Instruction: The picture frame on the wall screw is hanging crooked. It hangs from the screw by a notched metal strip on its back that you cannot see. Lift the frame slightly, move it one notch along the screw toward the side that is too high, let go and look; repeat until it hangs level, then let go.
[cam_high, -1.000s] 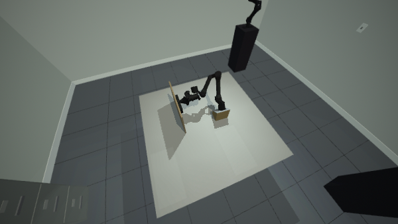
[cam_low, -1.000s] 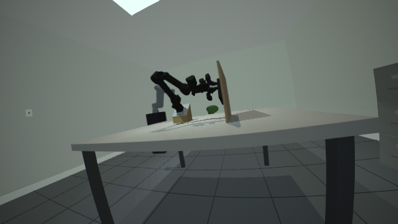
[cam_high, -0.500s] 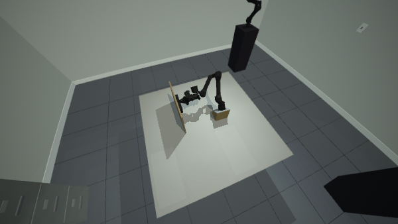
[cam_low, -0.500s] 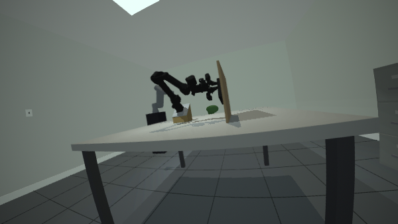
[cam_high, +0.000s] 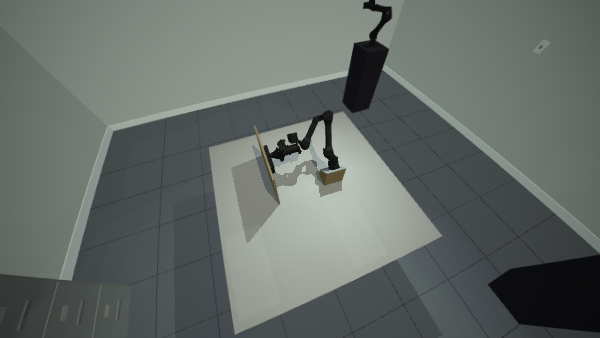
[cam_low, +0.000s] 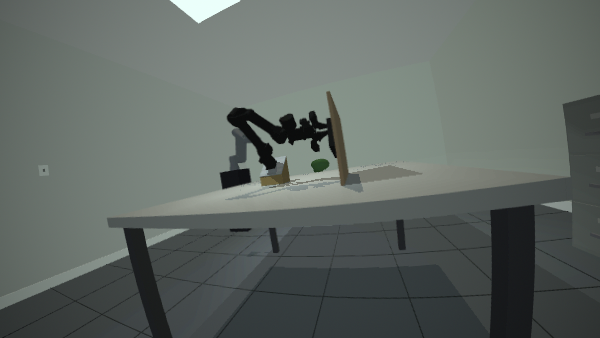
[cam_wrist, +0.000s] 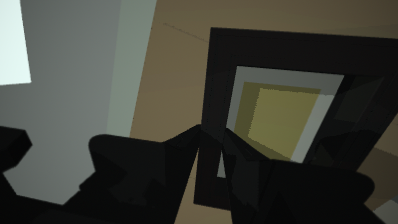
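The picture frame (cam_high: 272, 168) (cam_low: 332, 145) (cam_wrist: 280, 50) has a wide black border, a pale mat and a yellow-olive picture. It hangs on the front of an upright wooden board (cam_high: 276, 192) (cam_low: 343, 170) (cam_wrist: 170, 75). My gripper (cam_high: 270, 154) (cam_low: 327, 132) (cam_wrist: 211, 130) is shut on the frame's left side bar, one fingertip on each side of it in the wrist view. There the frame's top edge slopes slightly down to the right, but the view is slanted and I cannot tell whether the frame is level. The screw and the notched strip are hidden behind the frame.
The board stands on a pale table (cam_high: 300, 250) (cam_low: 250, 212). My arm's base is on a wooden block (cam_high: 332, 176) (cam_low: 275, 178) facing it. A round green thing (cam_low: 320, 164) shows beyond the table. A dark pedestal (cam_high: 367, 75) carries another arm beyond the table.
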